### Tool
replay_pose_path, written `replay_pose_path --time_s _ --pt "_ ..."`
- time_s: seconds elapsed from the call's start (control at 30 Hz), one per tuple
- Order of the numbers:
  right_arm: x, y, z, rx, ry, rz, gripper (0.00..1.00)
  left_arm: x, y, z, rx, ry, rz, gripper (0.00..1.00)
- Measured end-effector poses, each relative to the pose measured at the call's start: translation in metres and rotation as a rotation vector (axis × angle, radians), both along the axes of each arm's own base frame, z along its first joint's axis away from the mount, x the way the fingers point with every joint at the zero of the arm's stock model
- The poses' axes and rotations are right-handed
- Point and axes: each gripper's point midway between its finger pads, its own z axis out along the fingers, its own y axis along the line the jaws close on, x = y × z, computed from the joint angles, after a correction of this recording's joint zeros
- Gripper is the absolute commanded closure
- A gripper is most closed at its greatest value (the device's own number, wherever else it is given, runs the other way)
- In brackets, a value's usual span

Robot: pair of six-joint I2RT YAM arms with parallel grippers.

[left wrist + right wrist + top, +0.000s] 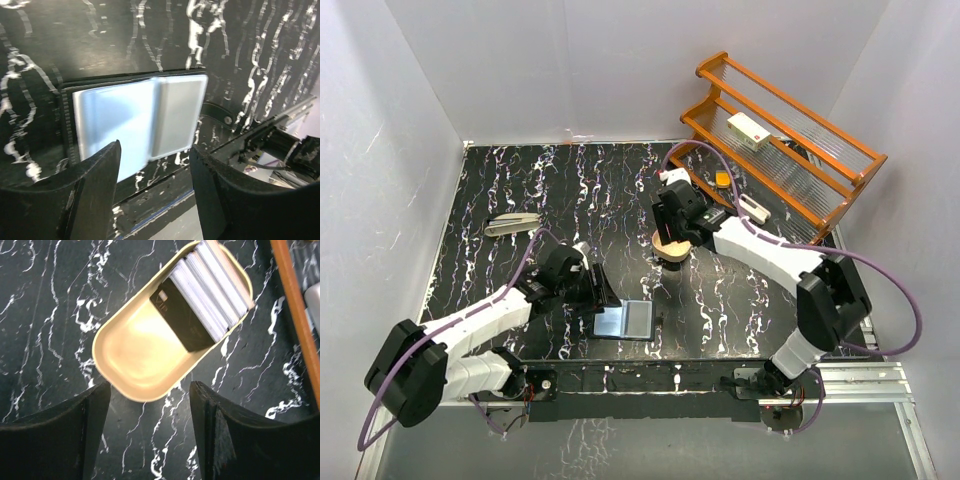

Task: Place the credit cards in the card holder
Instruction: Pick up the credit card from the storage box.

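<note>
right gripper open, empty, near credit cards; left gripper likewise over card holder

The card holder lay opened flat on the black marbled tabletop, pale inner faces up, close to the tabletop's edge. The left gripper was positioned over it, jaws apart, gripping nothing.

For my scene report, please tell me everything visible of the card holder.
The card holder is a small black bifold lying open and flat on the marbled table, near its front edge. Two smooth blue-grey inner faces turn upward, with a black rim around them. The left gripper hangs over it, jaws open; nothing visibly touches it except the table.
</note>
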Motion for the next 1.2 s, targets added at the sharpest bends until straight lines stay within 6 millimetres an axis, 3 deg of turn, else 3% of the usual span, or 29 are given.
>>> replay_pose_path --time_s 0.13,0.37,0.6,0.97,1.2 --pt "0.022 -0.004 -0.005 -0.084 -0.014 0.017 0.27 -0.001 0.017 -0.009 0.06 0.022 0.037 0.44" --pt "0.058 -0.019 -0.024 -0.223 0.001 0.038 0.28 -0.009 0.041 -0.024 0.127 0.069 0.083 0.44" --pt "0.083 -0.035 -0.039 -0.318 0.021 0.057 0.3 -0.014 0.045 -0.034 0.133 0.089 0.077 0.44" --pt "0.099 -0.039 -0.06 -0.397 0.056 0.098 0.38 -0.018 0.032 -0.036 0.043 0.086 0.037 0.44" --pt "0.098 -0.041 -0.059 -0.421 0.059 0.101 0.49 -0.019 0.03 -0.035 0.027 0.085 0.027 0.45"
